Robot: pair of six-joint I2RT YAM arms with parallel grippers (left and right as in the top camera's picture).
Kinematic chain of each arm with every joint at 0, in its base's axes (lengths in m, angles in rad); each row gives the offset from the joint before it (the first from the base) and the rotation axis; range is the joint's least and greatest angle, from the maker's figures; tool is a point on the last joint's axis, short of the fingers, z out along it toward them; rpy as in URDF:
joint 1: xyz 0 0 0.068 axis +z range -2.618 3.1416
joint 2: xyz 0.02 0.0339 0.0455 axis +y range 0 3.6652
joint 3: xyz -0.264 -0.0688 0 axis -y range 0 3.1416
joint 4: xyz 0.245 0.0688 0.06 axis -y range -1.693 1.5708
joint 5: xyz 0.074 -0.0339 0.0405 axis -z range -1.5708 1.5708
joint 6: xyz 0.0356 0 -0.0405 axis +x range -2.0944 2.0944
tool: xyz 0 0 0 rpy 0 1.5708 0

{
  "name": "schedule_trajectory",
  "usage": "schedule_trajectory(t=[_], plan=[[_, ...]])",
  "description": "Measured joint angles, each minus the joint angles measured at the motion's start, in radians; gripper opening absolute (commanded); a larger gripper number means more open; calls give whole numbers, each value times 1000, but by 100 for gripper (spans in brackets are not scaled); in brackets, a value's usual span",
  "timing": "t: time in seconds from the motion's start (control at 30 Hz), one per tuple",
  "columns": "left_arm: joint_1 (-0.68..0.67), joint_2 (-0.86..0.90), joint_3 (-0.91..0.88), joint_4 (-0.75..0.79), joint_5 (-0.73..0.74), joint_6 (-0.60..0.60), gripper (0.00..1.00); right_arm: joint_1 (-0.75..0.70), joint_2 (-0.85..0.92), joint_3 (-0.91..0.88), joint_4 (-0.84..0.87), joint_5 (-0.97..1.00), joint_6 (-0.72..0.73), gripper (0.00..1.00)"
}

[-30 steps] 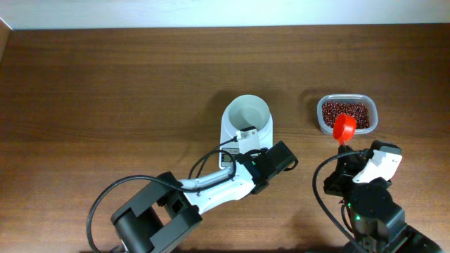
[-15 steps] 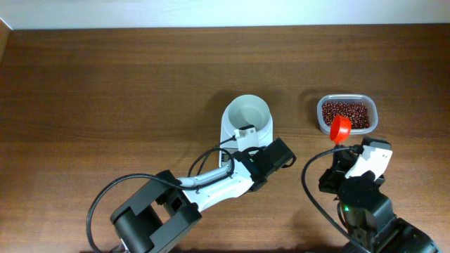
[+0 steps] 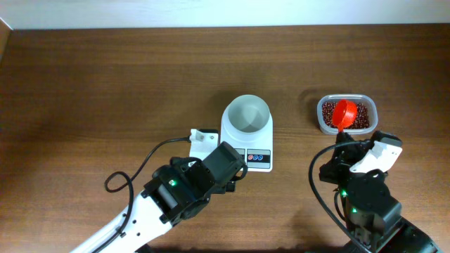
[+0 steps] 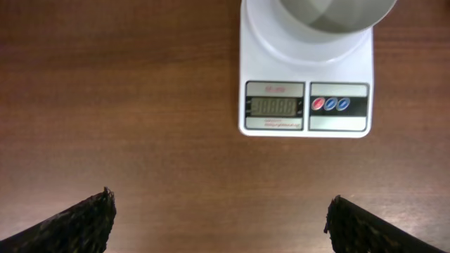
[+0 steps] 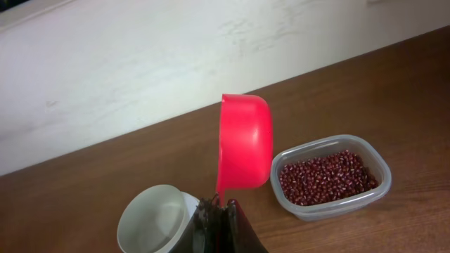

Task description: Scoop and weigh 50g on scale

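Note:
The white scale (image 3: 257, 159) stands mid-table with an empty white bowl (image 3: 246, 114) on its platform. In the left wrist view the scale's (image 4: 306, 107) grey display and round buttons face me, the bowl (image 4: 327, 10) at the top edge. My left gripper (image 3: 226, 163) (image 4: 219, 208) hangs just in front of the scale, open wide over bare wood. The red-brown beans (image 3: 357, 117) (image 5: 323, 177) fill a clear tub (image 3: 370, 105) (image 5: 330, 205). My right gripper (image 3: 342, 140) (image 5: 219, 208) is shut on the handle of an orange-red scoop (image 3: 344, 114) (image 5: 244, 144), tilted on edge above the tub's near side.
Brown wooden table with a white wall along its far edge. A black cable (image 3: 126, 179) loops from the left wrist's camera to the arm. The bowl (image 5: 156, 218) sits left of the right gripper, the tub just beyond it.
My left gripper has drawn back from the scale's front panel toward the left and front, and has opened. The right gripper has carried the scoop slightly farther over the tub.

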Motion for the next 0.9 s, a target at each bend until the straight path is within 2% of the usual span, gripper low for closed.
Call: schedule_trajectory(t=[0.03, 0.13, 0.2, 0.23, 0.3, 0.4, 0.6, 0.73, 0.9], plan=[[1, -1, 0, -8, 6, 37, 99, 0, 11, 0, 5, 0, 0, 4], [85, -6, 0, -11, 64, 330, 99, 0, 58, 0, 3, -1, 0, 4], [268, -28, 6, -10, 236, 594, 99, 0, 63, 0, 0, -23, -16, 4], [352, -32, 15, -12, 379, 757, 99, 0, 61, 1, -20, -79, -35, 4], [435, -33, 31, -12, 536, 938, 99, 0, 56, 6, -122, -214, -42, 4], [445, -33, 34, 1, 587, 1011, 99, 0, -38, 9, -239, -277, 36, 4], [445, -35, 37, 14, 612, 1057, 99, 0, -312, 11, -404, -292, 68, 4], [445, -35, 37, 3, 638, 1159, 99, 0, -330, 11, -439, -299, 68, 4], [445, -35, 37, -2, 637, 1194, 99, 0, -330, 11, -455, -318, 69, 4]])
